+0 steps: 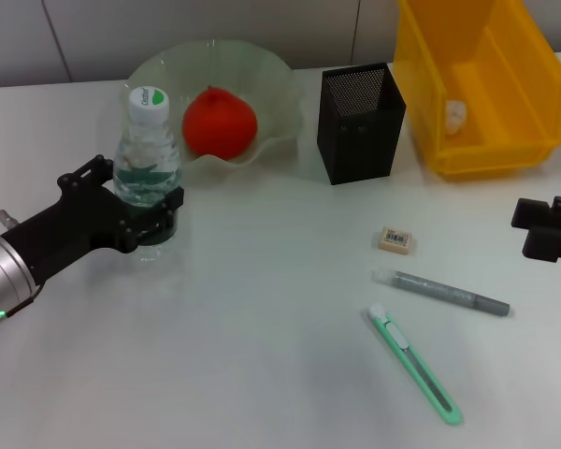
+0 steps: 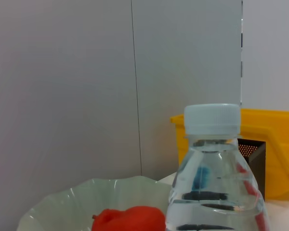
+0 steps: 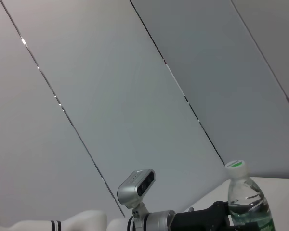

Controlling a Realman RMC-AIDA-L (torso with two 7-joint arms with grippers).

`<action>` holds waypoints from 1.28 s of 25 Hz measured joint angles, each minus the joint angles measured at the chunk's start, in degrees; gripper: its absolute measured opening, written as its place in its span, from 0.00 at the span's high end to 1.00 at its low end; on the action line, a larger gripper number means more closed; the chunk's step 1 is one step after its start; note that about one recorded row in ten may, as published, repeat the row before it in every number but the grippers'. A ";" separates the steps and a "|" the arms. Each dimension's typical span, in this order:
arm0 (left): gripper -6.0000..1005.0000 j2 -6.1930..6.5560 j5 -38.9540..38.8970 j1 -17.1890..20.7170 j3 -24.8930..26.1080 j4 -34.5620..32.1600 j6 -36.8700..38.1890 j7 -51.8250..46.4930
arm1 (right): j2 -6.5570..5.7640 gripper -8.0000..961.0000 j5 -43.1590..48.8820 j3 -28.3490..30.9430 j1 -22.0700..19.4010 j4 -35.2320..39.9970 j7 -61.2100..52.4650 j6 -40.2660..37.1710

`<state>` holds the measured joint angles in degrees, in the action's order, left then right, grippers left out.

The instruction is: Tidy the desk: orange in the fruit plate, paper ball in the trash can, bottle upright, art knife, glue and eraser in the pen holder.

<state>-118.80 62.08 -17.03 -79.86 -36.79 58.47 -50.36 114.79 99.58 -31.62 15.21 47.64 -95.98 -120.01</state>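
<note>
Room: pale grey panelled wall behind a white counter (image 1: 262, 374), plainly lit.
Bottle: the bottle (image 1: 148, 168) stands upright at the left, cap on top, just near of the fruit plate (image 1: 290, 84).
Left gripper: the left gripper (image 1: 140, 210) reaches in from the left, its jaws closed around the bottle's lower body.
Right gripper: the right gripper (image 1: 547, 229) sits at the right edge, idle; I cannot tell how its jaws stand.
Done, by the look of it: the orange (image 1: 220, 122) lies in the fruit plate; something white, likely the paper ball (image 1: 456, 114), rests inside the yellow trash can (image 1: 524, 140).
Still out: the eraser (image 1: 396, 239), the grey glue stick (image 1: 444, 293) and the green art knife (image 1: 413, 363) lie loose on the counter, near of the black mesh pen holder (image 1: 360, 122).
Risk one: if the jaws drag on release, the bottle may tip again; it is tall and narrow-footed.
Risk two: pulling away toward the far side could knock the plate's wavy rim, which sits close by.
Risk three: the eraser is small and the glue stick and knife slim, flat on the counter, so pinching them may slip or skid them.
Risk four: the pen holder's opening is narrow, so a long item that catches the rim could tip it.
</note>
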 joint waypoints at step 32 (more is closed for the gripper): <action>0.22 0.10 -6.73 -2.34 0.83 8.86 4.25 4.27 | 0.32 0.53 -0.01 0.10 -0.43 0.34 0.20 -1.23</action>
<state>-118.70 55.35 -19.37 -79.03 -27.93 62.72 -46.10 115.10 99.58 -31.51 14.78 47.99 -95.78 -121.24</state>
